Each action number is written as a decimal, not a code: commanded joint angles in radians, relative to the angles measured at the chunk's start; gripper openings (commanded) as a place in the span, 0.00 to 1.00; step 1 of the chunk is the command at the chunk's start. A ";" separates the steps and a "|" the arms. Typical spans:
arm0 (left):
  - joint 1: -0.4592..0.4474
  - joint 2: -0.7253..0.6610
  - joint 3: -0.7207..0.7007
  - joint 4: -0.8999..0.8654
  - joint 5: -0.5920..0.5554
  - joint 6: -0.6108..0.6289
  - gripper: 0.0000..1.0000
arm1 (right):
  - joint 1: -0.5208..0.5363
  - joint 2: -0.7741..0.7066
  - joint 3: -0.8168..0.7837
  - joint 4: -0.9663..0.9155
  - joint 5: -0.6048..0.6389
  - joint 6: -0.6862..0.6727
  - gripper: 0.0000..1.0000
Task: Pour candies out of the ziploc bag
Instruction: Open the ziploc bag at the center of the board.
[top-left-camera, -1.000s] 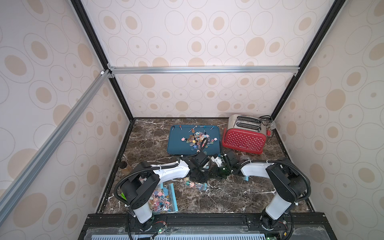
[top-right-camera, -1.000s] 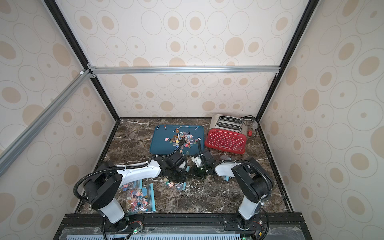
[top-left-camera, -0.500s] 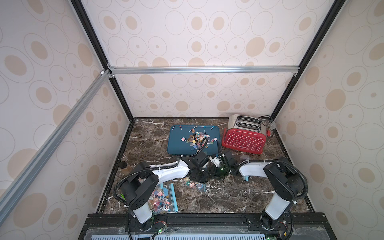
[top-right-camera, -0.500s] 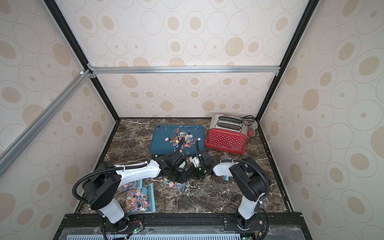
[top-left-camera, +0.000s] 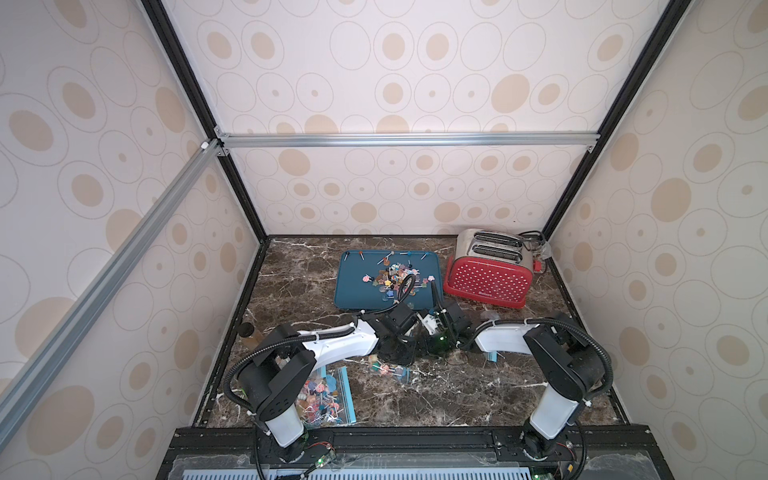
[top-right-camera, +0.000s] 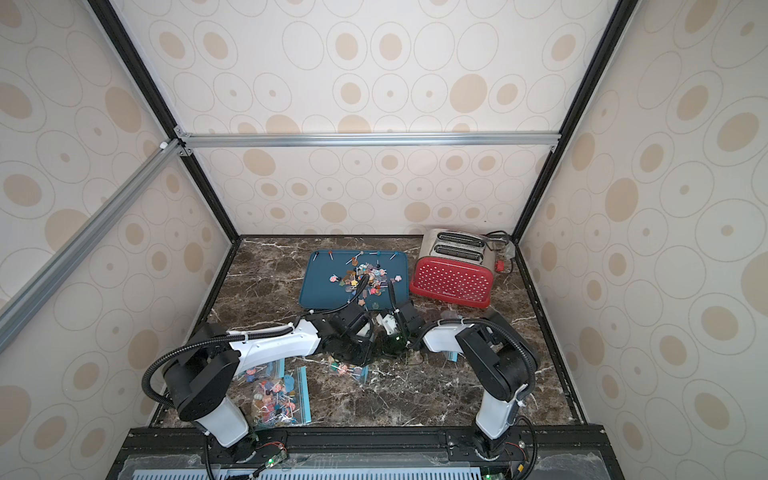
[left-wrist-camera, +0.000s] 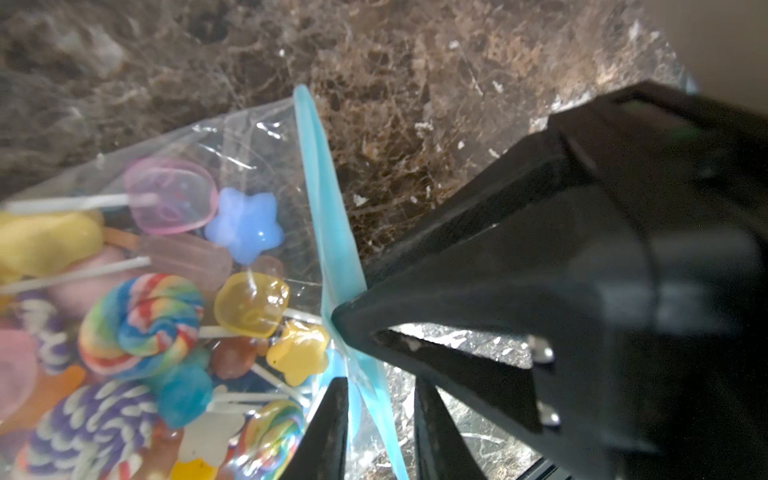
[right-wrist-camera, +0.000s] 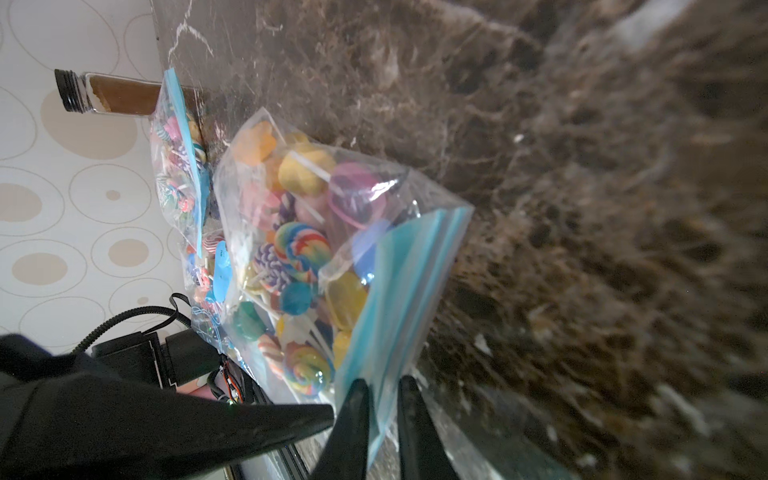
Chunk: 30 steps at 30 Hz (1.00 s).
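A small clear ziploc bag (top-left-camera: 388, 370) (top-right-camera: 347, 370) with a blue zip strip (left-wrist-camera: 328, 216) lies on the marble between both arms. Candies (left-wrist-camera: 141, 320) (right-wrist-camera: 299, 249) fill it: tiny coloured lollipops on white sticks. My left gripper (left-wrist-camera: 382, 424) is open, its fingers standing apart on either side of the strip. My right gripper (right-wrist-camera: 382, 415) is closing on the strip's edge (right-wrist-camera: 399, 291). In the left wrist view its black fingertip (left-wrist-camera: 345, 320) touches the strip. In both top views the two gripper heads meet over the bag's mouth and hide it.
A teal tray (top-left-camera: 353, 291) behind the arms holds loose candies (top-left-camera: 395, 278). A red toaster (top-left-camera: 486, 278) stands at the back right. A second, fuller bag (top-left-camera: 328, 395) (right-wrist-camera: 178, 166) lies at the front left, and a brown bottle (right-wrist-camera: 108, 91) by the left wall.
My left gripper has opened off the zip strip. My right gripper's fingers have closed in on the strip. Both arms have edged slightly left.
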 joint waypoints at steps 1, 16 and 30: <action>0.007 -0.041 -0.008 -0.030 -0.024 0.015 0.29 | 0.009 0.021 0.020 -0.002 0.017 0.009 0.16; 0.009 -0.011 -0.001 0.005 -0.016 0.013 0.28 | 0.010 -0.006 0.007 -0.013 0.038 0.000 0.00; 0.009 0.038 -0.009 0.051 0.005 0.007 0.23 | 0.010 -0.065 -0.003 -0.047 0.047 -0.020 0.00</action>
